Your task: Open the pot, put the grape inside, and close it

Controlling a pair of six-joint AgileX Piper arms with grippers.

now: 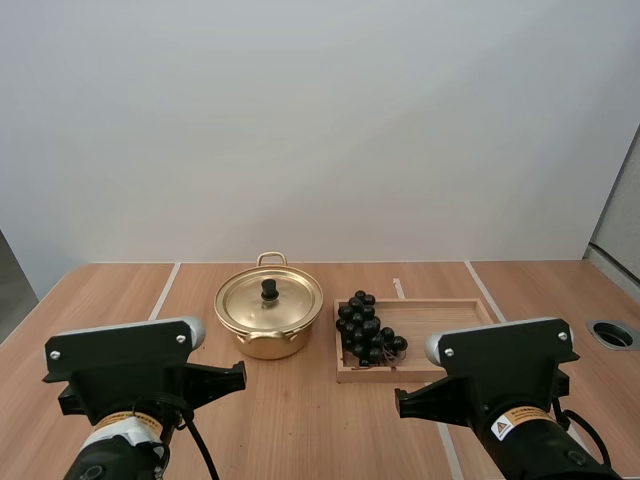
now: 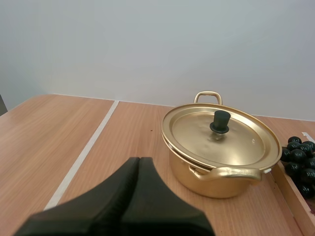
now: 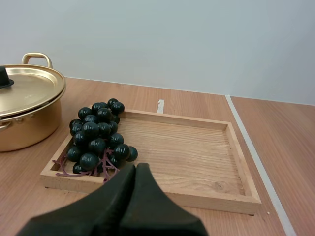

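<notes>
Standing by the table (image 1: 300,430), I saw a light wooden top crossed by pale strips (image 1: 163,292) that ran away from the arms. A plain pale wall (image 1: 320,120) rose behind it, and a round hole (image 1: 612,334) was let into the wood at the right side.

Both arms sat low at the near edge, pointing forward. The left arm (image 1: 125,375) faced the pot (image 1: 268,342). The left gripper (image 2: 139,162) had its fingers pressed together in one dark wedge, holding nothing, well short of the pot. The right arm (image 1: 505,375) faced the wooden tray (image 1: 440,312). The right gripper (image 3: 136,168) was likewise closed on nothing, its tips just short of the tray's near rim and aimed to the right of the grapes (image 1: 366,328).

The pot was shiny gold with a loop handle on its far and near sides. It stood between two of the strips, just beside the tray's left end. Its lid (image 1: 290,300) sat flat on the rim, with a black knob (image 1: 269,288) at the centre. The grapes were a bunch of dark, almost black berries on a reddish stem. They lay inside the tray at the end nearest the pot.
</notes>
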